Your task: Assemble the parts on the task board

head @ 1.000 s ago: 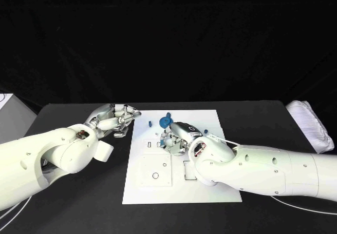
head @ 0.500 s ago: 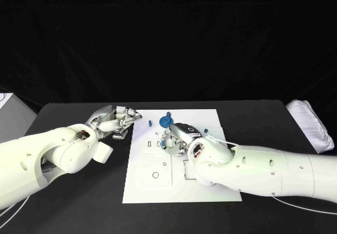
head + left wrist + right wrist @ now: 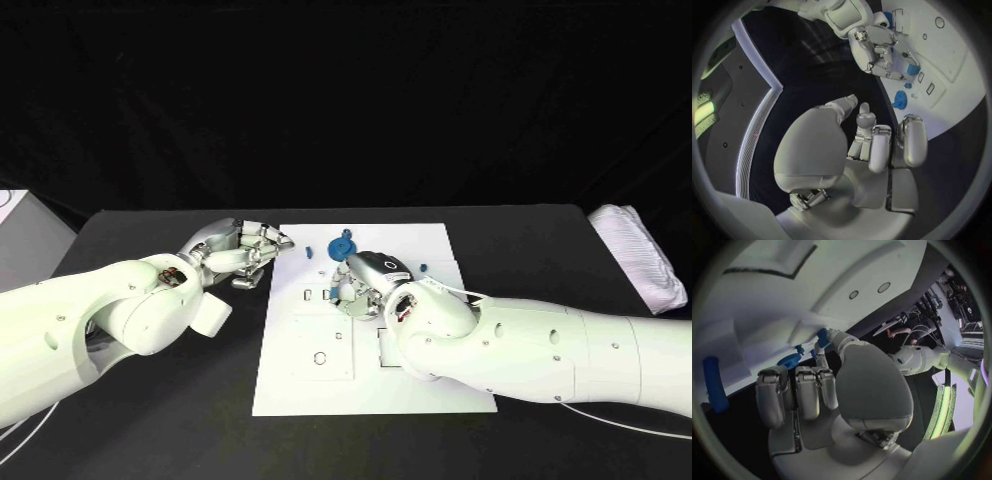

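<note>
Overhead, the right hand (image 3: 364, 283) is holding still over the board (image 3: 433, 390), pinching a small blue part (image 3: 336, 292); the left hand (image 3: 238, 250) is staying curled, holding nothing, just off the board's left edge. A blue disc (image 3: 340, 246) is lying near the board's far edge, a blue peg (image 3: 427, 267) to its right.

From the left wrist, the left hand (image 3: 873, 145) is hanging with fingers curled inward, empty, while the disc (image 3: 900, 99) is lying just beyond them and the right hand (image 3: 882, 55) is gripping the part (image 3: 912, 69).

From the right wrist, the right hand (image 3: 807, 390) is pinching the part (image 3: 822, 337) against the board (image 3: 767, 300).

— What colours are seen?
— A white board (image 3: 368, 390) on a black table (image 3: 577, 250), blue parts (image 3: 340, 246), silver hands (image 3: 245, 250).
— And at the table's edge?
— A white cloth (image 3: 642, 255).
</note>
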`<action>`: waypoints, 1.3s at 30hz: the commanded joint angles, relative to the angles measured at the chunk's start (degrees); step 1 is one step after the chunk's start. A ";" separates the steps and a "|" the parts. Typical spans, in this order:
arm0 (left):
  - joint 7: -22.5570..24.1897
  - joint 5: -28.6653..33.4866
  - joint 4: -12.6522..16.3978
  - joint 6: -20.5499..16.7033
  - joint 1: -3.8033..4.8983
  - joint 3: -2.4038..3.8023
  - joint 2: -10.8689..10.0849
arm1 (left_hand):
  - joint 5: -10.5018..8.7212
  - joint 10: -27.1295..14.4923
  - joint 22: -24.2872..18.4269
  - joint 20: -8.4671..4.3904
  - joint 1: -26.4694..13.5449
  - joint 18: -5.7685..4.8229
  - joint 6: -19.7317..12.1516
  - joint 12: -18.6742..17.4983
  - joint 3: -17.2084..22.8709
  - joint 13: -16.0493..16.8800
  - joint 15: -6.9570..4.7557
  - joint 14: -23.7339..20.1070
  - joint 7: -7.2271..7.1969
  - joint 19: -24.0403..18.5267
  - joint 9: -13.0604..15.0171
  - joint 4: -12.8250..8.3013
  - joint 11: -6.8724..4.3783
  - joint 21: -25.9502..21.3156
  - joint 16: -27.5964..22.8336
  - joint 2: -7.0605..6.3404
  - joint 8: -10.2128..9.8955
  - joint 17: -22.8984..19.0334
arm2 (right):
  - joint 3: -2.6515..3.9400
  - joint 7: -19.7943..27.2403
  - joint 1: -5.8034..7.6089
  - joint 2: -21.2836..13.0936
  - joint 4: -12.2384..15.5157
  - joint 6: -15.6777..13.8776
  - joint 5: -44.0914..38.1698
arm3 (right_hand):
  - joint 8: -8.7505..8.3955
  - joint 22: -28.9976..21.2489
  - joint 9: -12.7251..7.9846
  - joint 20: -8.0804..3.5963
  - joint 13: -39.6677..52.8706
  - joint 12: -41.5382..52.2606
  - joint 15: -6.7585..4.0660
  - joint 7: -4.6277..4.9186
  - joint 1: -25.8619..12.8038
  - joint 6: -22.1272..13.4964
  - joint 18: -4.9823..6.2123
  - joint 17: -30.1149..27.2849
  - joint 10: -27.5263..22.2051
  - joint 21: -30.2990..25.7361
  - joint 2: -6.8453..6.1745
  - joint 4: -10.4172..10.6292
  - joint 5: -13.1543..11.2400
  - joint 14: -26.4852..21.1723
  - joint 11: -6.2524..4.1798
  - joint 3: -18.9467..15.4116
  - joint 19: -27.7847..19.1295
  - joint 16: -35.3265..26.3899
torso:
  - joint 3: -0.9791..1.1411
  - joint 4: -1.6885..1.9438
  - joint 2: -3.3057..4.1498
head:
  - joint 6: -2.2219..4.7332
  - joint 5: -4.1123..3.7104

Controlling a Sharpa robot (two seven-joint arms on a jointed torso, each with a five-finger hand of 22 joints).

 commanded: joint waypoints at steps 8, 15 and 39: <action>-1.11 -1.15 0.10 2.00 0.03 0.02 -0.02 | 0.09 0.43 0.22 0.05 -0.42 -1.16 -0.55 0.28 0.04 0.08 0.04 4.96 0.03 0.41 0.05 0.35 0.11 0.27 0.29 -0.37 0.32 12.50 | -0.15 -0.75 -0.32 0.16 -0.35 1.52 -1.17 | -0.70 15.09 -0.59 0.41 14.86 -0.07 0.56 0.80 -1.68 -2.38 -0.82 12.27 5.84 0.25 -1.22 0.30 -0.28 5.36 0.68 0.16 5.89 -0.15 | -0.03 -0.06 -0.03 | -0.07 0.04; -1.49 -1.44 0.09 2.42 0.03 0.02 -0.06 | 0.09 0.38 0.22 0.04 -0.41 -1.16 -0.59 0.28 0.03 0.04 0.04 4.94 0.04 0.42 0.05 0.35 0.11 0.28 0.28 -0.40 0.29 12.45 | -0.15 -0.62 -0.33 0.17 -0.38 1.31 -1.45 | -1.85 15.09 -1.24 0.98 14.13 -1.00 1.23 1.68 -2.57 -4.51 -0.82 11.97 5.09 0.25 -2.31 0.50 -0.69 5.29 1.47 -0.26 5.89 -0.26 | 0.01 -0.02 -0.03 | -0.11 0.02; -6.43 -6.85 -1.27 0.25 0.03 -0.05 1.23 | 0.01 1.31 0.88 0.07 -0.70 -1.29 -0.59 1.36 -0.13 1.46 0.07 5.29 0.07 0.87 0.06 0.68 0.17 0.62 0.53 -0.42 0.26 13.13 | 0.03 2.37 -0.23 -3.26 3.33 -2.96 -1.66 | -3.19 15.09 -2.50 1.84 12.47 -3.09 1.96 2.35 -2.13 -6.65 -0.82 11.64 3.37 0.25 -2.93 3.59 -1.92 5.20 2.19 -10.54 5.89 -0.40 | 0.14 -0.06 -0.23 | -0.09 0.31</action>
